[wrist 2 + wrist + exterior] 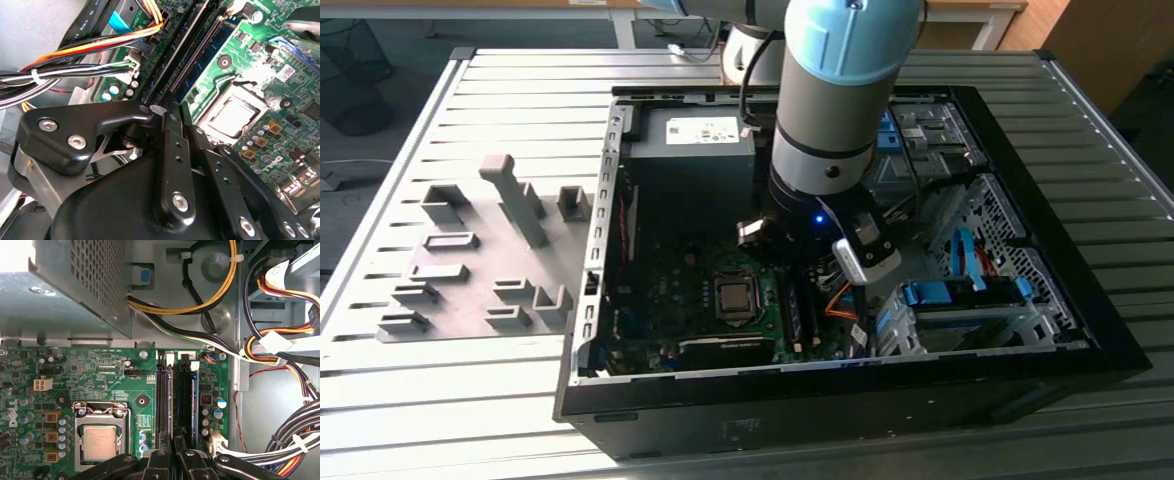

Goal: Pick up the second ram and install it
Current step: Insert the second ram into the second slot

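Observation:
The arm (pixel 821 150) reaches down into the open computer case (pixel 1107 340), over the memory slots to the exterior view's right of the processor. In both wrist views my gripper (pixel 175 442) (pixel 181 120) has its black fingers (pixel 172 150) drawn close together on a thin edge. The second ram (pixel 184 400) (pixel 172 60) runs away from the fingertips as a long dark strip with chips, in line with the slots and beside a blue slot (pixel 196 400). Whether it is seated in its slot I cannot tell.
The processor socket (pixel 100 440) lies just beside the slots and the grey power supply (pixel 65 290) stands beyond it. Thick cable bundles (pixel 280 355) crowd the far side of the slots. A grey fixture tray (pixel 480 260) sits on the slatted table at the exterior view's left.

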Motion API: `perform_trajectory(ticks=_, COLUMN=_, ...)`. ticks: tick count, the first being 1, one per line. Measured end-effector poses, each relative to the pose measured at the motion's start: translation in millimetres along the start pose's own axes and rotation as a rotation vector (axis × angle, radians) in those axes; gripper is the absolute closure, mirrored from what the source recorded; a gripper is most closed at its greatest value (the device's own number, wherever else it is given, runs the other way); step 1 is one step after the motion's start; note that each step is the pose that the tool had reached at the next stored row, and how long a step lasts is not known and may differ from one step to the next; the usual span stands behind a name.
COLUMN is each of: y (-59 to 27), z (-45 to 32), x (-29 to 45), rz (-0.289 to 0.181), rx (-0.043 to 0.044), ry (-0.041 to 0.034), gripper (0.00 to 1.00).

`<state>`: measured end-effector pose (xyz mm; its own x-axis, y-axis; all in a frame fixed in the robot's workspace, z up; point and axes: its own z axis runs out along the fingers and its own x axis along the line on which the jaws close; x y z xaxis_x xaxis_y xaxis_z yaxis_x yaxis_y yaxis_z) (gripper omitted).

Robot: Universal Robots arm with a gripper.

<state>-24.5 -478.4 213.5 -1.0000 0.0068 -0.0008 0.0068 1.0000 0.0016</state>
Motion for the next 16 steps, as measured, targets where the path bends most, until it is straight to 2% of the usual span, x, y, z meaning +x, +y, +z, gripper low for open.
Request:
perform_trajectory(ticks=3, y=0.0, z=0.0, x=0.0, rz=0.0, rx=0.0001, ry=0.0, gripper=0.85)
perform_trajectory(ticks=4, y=0.0, z=0.0, x=0.0, rz=0.0, rx=0.0, ry=0.0, gripper=0.79)
perform_trajectory(ticks=8, y=0.0, z=-1.4, x=0.0, rz=0.0, rx=0.0001, ry=0.0, gripper=0.79)
perform_trajectory(ticks=11, y=0.0, z=-5.8, x=0.0, rz=0.0, rx=0.0021, ry=0.0, gripper=0.79)
perform_trajectory(ticks=16, y=0.0, z=-19.1, x=0.0, rz=0.0, rx=0.0042, ry=0.0, gripper=0.79)
